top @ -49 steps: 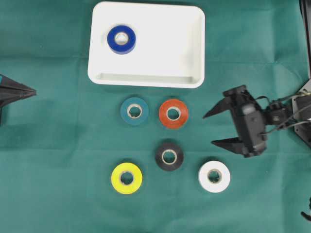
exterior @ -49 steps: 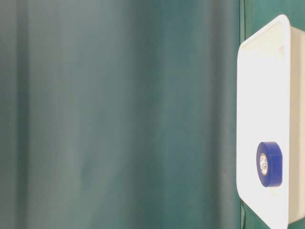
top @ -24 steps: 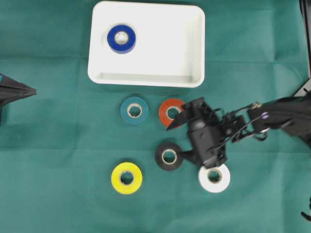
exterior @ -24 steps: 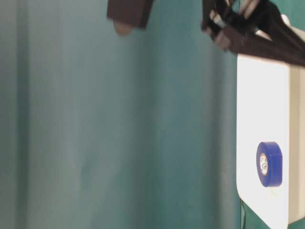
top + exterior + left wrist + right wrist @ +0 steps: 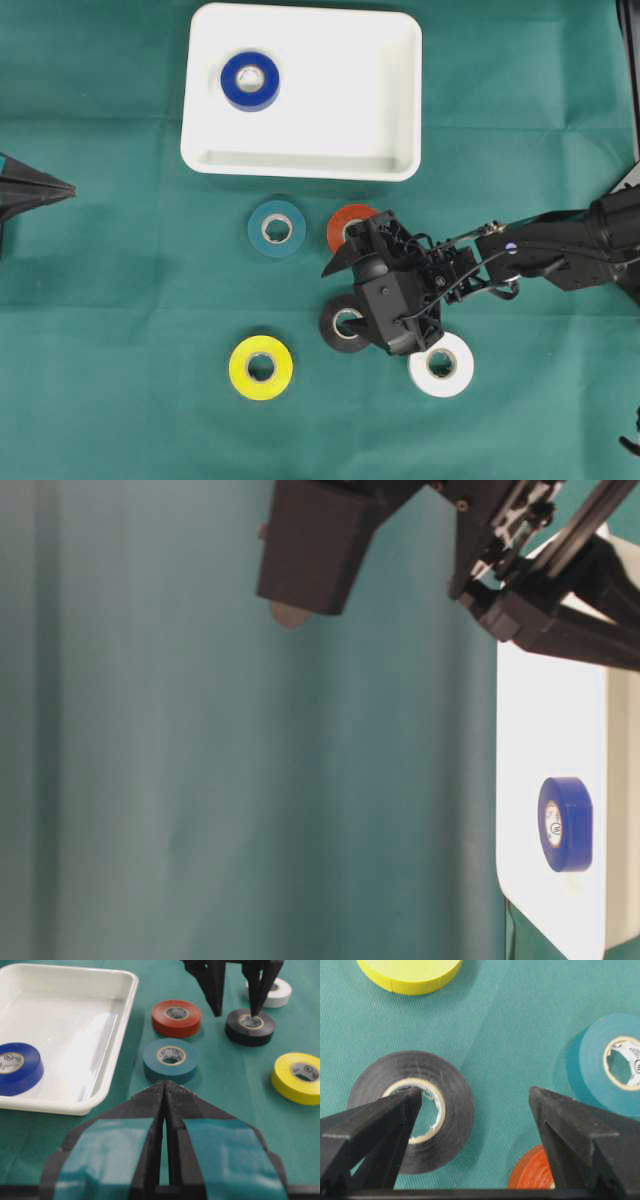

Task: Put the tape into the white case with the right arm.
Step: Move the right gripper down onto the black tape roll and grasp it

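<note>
The white case (image 5: 330, 60) lies at the top of the overhead view with a blue tape (image 5: 250, 81) in it. Below it on the green cloth are a teal tape (image 5: 276, 228), an orange tape (image 5: 350, 225), a black tape (image 5: 330, 325), a yellow tape (image 5: 260, 367) and a white tape (image 5: 441, 364). My right gripper (image 5: 337, 298) stands open low over the black and orange rolls. In the right wrist view one finger (image 5: 395, 1115) points into the black tape's (image 5: 455, 1105) core hole. The other finger stands over cloth beside the orange tape (image 5: 532, 1177). Nothing is held.
My left gripper (image 5: 60, 188) rests shut at the left edge, pointing at the teal tape (image 5: 171, 1060). The right arm's body covers part of the white tape. The table-level view shows the case (image 5: 550, 700) and blue tape (image 5: 565, 824) from the side.
The right arm has swung in from the right edge to the left and come down over the black and orange tapes. Its jaws stay equally wide. The left gripper has not moved.
</note>
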You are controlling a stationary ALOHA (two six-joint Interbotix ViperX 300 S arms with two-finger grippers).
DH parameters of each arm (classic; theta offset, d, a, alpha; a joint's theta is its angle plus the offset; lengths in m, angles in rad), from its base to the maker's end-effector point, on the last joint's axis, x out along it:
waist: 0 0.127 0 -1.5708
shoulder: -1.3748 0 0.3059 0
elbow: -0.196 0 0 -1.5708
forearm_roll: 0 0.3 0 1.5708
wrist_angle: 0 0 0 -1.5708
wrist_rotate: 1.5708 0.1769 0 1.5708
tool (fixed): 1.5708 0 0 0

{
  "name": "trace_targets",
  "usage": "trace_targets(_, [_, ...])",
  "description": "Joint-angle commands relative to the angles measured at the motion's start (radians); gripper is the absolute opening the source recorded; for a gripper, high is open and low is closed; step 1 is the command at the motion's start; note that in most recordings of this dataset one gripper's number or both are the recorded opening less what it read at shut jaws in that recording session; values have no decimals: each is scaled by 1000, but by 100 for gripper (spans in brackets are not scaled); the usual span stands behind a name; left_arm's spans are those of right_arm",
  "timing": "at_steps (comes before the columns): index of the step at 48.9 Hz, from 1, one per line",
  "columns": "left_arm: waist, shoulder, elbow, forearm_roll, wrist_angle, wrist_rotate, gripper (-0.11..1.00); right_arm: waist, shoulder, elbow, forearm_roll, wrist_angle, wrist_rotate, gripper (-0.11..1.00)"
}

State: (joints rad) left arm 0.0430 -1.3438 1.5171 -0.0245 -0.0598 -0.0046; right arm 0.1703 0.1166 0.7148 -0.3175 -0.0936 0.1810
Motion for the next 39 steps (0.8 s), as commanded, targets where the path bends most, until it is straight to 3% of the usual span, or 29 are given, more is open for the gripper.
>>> trace_targets(1, [3, 6, -12, -2, -5, -2, 0, 3, 0, -21, -2, 8, 3, 63])
trace_targets(22, [3, 6, -11, 0, -5, -2, 0, 6, 60, -114, 3, 233, 5, 63])
trace_targets(39, [3, 6, -11, -2, -5, -2, 0, 12, 86, -140, 3, 256, 5, 63])
